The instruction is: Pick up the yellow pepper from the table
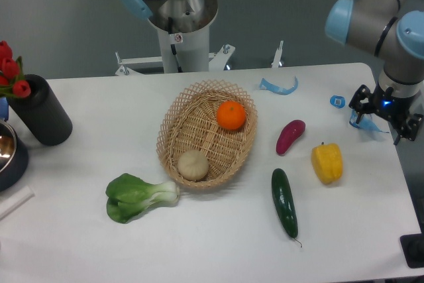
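Observation:
The yellow pepper point(327, 162) lies on the white table point(218, 250) at the right, between a purple vegetable and the table's right edge. My gripper point(383, 112) hangs above the table's right edge, up and to the right of the pepper and well apart from it. Its dark fingers point downward and stand apart, with nothing gripped between them.
A wicker basket point(207, 134) in the middle holds an orange point(231, 114) and a beige round item point(193, 164). A purple vegetable point(290, 136), a cucumber point(284, 202) and a bok choy point(138, 196) lie around it. Blue plastic bits point(279, 86) sit at the back right; a black vase point(40, 111) stands left.

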